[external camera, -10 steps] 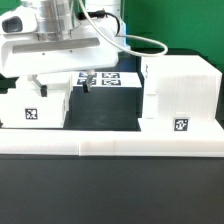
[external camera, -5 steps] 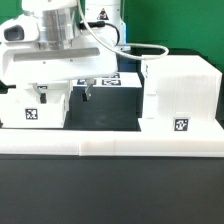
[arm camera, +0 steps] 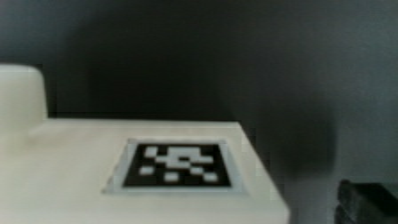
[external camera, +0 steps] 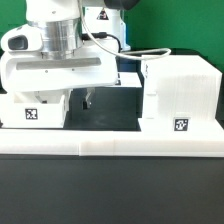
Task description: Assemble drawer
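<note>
1. The white arm (external camera: 50,40) fills the exterior view's left, with its broad wrist low over the small box.
2. The drawer's big casing (external camera: 180,90) stands upright on the black table (external camera: 105,118) at the exterior view's right. It has a square tag (external camera: 181,125) low on its front face.
3. The long low white rail (external camera: 110,146) runs across the front, just before the casing and the box.
4. 1 small open-top box (external camera: 30,112) sits at the exterior view's left, apart from the casing, with a tag on its front. The wrist view shows a flat white surface bearing a tag (arm camera: 178,165) close below the camera.
5. A sliver of the marker board (external camera: 128,78) shows behind, between the arm and the casing.
6. The gripper (external camera: 66,92) hangs low at the box's side wall. 1 dark finger (external camera: 86,98) shows in the gap just beside the box's side wall. The other shows as a dark tip inside the box, so the fingers are spread.
</note>
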You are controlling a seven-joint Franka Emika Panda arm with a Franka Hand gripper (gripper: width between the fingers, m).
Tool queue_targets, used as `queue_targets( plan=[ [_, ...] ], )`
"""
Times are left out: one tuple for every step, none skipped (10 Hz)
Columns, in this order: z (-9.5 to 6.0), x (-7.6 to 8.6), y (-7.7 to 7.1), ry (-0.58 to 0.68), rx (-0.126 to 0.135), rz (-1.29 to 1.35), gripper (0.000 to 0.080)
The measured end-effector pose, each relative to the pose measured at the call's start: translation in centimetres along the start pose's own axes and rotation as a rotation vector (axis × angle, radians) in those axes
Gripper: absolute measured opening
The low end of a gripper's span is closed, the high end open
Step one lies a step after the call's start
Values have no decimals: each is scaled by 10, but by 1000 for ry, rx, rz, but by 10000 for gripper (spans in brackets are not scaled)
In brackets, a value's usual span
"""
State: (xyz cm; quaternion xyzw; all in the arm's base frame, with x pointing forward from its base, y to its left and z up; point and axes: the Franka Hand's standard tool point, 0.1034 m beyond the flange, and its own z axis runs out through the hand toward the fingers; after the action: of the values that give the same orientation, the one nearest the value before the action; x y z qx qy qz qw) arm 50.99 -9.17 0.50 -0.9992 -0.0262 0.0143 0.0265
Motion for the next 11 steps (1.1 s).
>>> queue_targets(
  plan=[
    [1,-2,0,-2,-1,2,649],
    [1,-2,0,4,-5,3,649],
    [1,-2,1,5,-5,3,528],
    [1,-2,1,5,-5,3,392],
    [1,-2,1,5,-5,3,392],
    [1,-2,1,5,-5,3,191],
    [1,-2,1,5,-5,3,64],
    [0,-1,1,8,-6,3,64],
    [0,-1,1,8,-7,3,41],
    [0,-1,1,8,-7,3,41],
    [0,-1,1,8,-7,3,41]
  ],
)
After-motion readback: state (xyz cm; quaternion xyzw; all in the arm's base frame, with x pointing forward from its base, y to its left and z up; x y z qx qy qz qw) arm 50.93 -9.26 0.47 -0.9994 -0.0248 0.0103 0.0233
